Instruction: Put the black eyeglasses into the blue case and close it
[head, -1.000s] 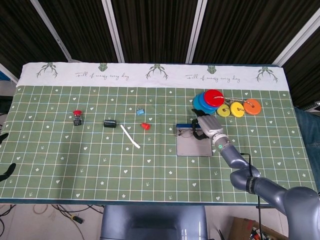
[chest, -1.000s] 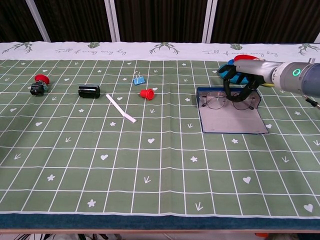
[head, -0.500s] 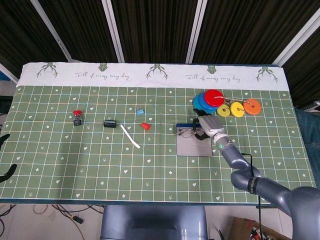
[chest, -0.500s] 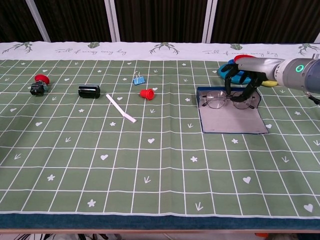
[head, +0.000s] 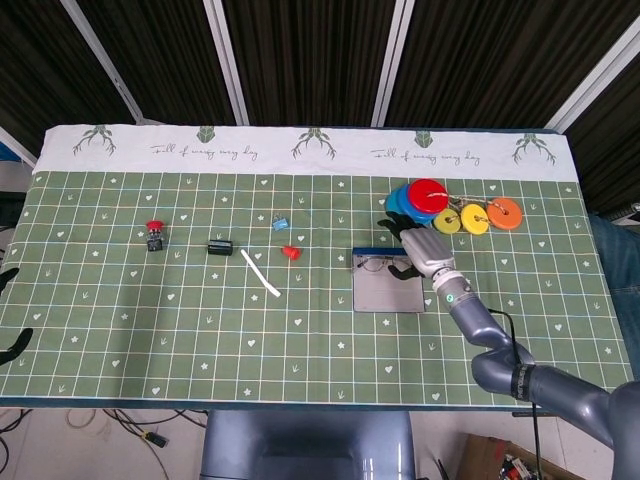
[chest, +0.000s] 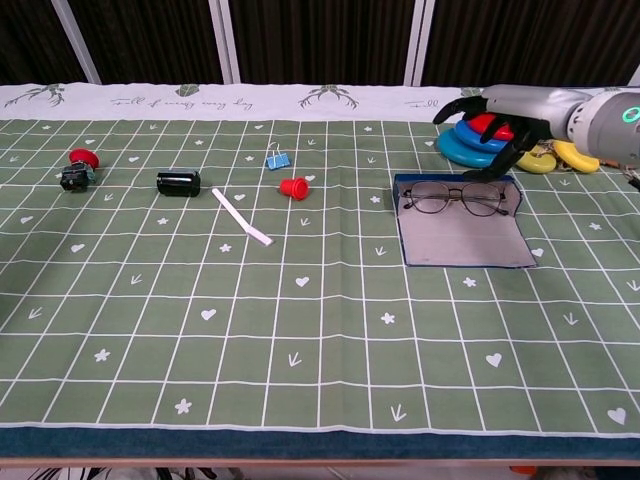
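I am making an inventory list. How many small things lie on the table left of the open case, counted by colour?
Red: 2, the red-topped button and the cap
Black: 1, the cylinder
White: 1, the strip
Blue: 1, the clip
Total: 5

Tablecloth (chest: 300, 330): matt green cloth, printed white grid, hearts; white band along far edge. Blue case (chest: 462, 240): flat grey lining, matt, felt-like; blue edging. Black eyeglasses (chest: 455, 200): thin dark wire frame, clear lenses. Right hand (chest: 497, 112): smooth grey shell, slight sheen, black fingers. Stacked rings (chest: 470, 145): glossy coloured plastic. White strip (chest: 241, 216): matt, plastic or paper, cannot tell. Black cylinder (chest: 178, 183): semi-gloss plastic.
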